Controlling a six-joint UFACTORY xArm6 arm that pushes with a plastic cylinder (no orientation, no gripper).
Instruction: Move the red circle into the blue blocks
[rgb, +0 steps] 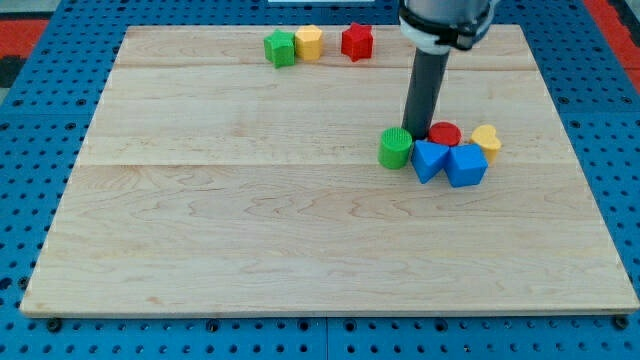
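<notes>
The red circle (445, 133) lies on the wooden board (250, 230) at the view's right, touching the top of two blue blocks: a blue triangle-like block (429, 160) and a blue cube (466, 166). My tip (416, 136) stands just left of the red circle, between it and a green circle (395, 148), right behind the blue triangle block. A yellow heart (487, 141) sits to the right of the red circle, against the blue cube.
Along the view's top edge of the board sit a green block (281, 47), a yellow hexagon (309, 42) and a red star (357, 41). A blue pegboard (30, 150) surrounds the board.
</notes>
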